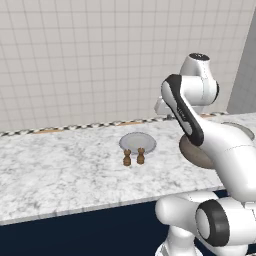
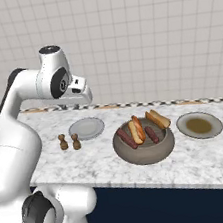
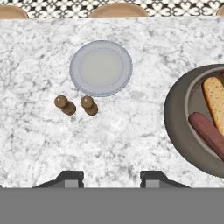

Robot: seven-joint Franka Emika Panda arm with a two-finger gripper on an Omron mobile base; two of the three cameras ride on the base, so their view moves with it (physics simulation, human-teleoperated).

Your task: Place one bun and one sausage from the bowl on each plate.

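Right of the raised, spread tool (image 3: 105, 177), bowl (image 3: 175, 127), sausage (image 3: 208, 133) inside

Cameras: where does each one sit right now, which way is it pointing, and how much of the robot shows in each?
Left base view: behind the arm's left, facing the counter and tiled wall; the arm covers most of the bowl.
Right base view: behind its right; bowl, light grey plate, tan plate, arm at left.
Hand view: looking down from above the counter; gripper fingertips at the bottom.
All three share the grey plate and shakers.
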